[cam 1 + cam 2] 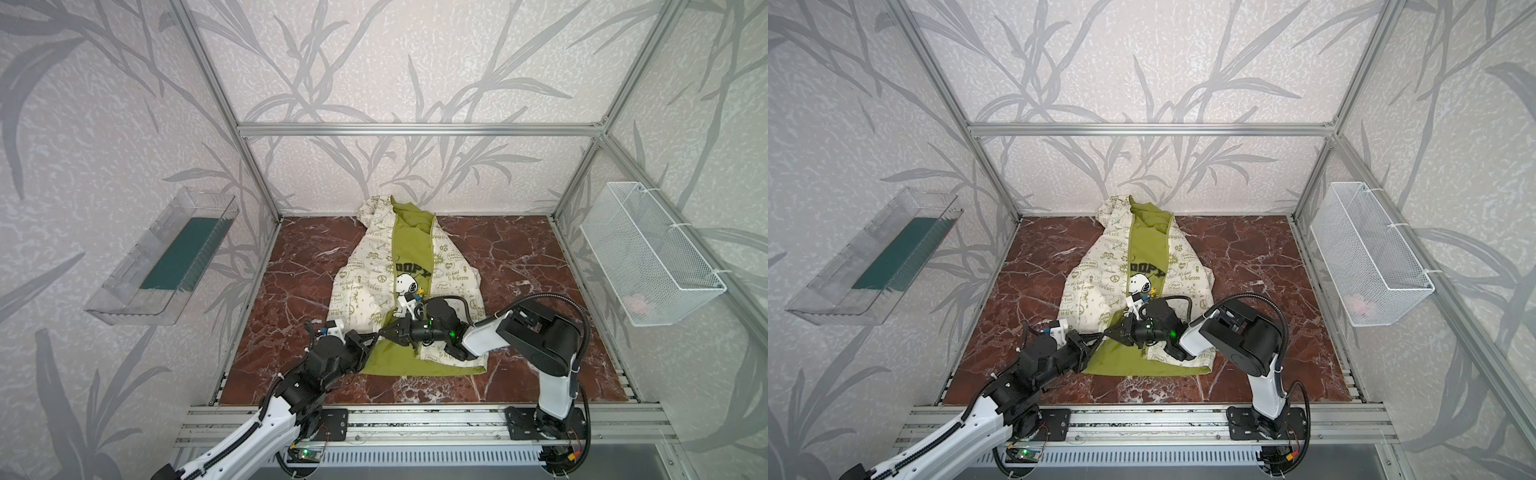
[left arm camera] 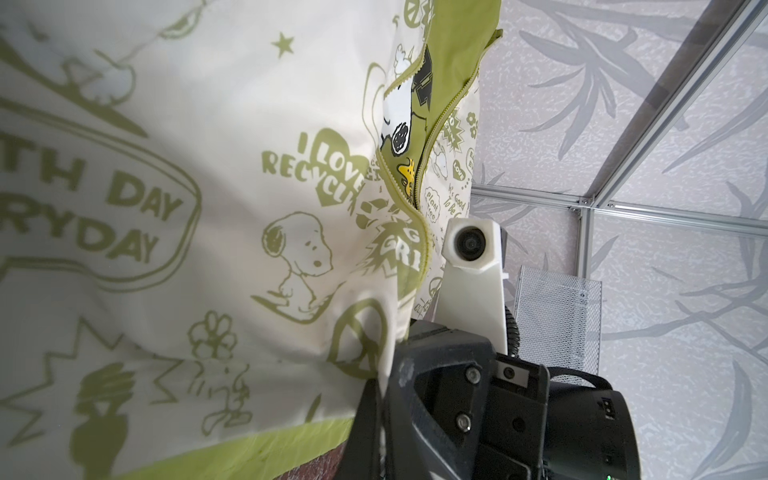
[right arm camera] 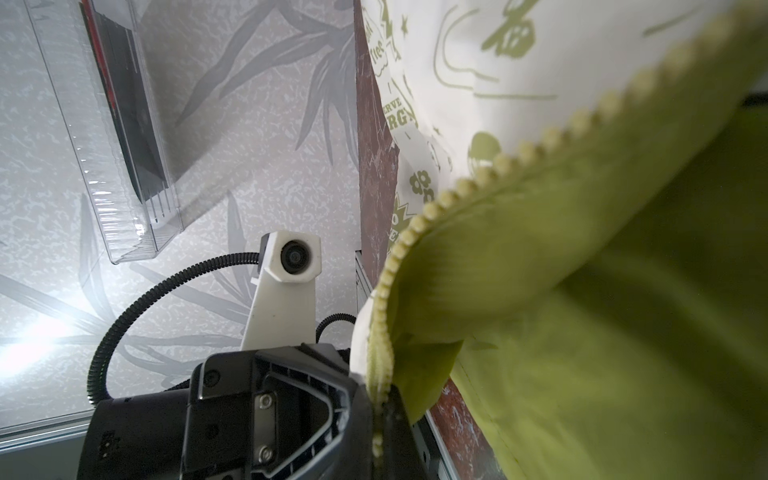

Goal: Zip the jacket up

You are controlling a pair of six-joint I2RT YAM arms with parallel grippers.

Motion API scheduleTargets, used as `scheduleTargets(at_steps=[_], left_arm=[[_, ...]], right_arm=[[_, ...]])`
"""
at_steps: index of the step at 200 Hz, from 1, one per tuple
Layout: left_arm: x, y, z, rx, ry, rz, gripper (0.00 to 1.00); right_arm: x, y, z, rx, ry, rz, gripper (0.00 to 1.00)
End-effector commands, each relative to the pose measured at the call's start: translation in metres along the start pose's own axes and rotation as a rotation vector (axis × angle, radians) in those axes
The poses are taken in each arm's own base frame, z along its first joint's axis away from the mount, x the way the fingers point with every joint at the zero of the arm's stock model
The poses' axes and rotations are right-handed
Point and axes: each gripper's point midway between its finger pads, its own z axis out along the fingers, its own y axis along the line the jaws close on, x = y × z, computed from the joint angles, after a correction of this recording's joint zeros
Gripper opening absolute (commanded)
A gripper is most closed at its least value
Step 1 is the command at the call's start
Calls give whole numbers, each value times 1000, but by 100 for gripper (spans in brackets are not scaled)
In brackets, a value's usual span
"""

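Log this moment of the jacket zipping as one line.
jacket: front open | zipper: open | left gripper: shut on zipper edge | right gripper: shut on jacket edge

matt cloth jacket (image 1: 361, 282), glossy marbled table (image 1: 519, 257)

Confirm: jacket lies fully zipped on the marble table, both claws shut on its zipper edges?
No: the jacket lies unzipped, green lining bare between its panels in both top views. Left claw and right claw are shut on its zipper edges.
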Motion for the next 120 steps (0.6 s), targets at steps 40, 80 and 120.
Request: scheduleTargets(at_steps=[40,80,120], left_arm=[[5,9,-6,-31,25,-39,69],[7,8,-9,23,29,-154,80],[1,-2,-12,93,-10,-201,84]], right_arm=[[0,-1,-7,22,-32,-5,0],[-4,15,-5,-75,-37,13,0],[-5,32,-5,-116,-31,-10,0]])
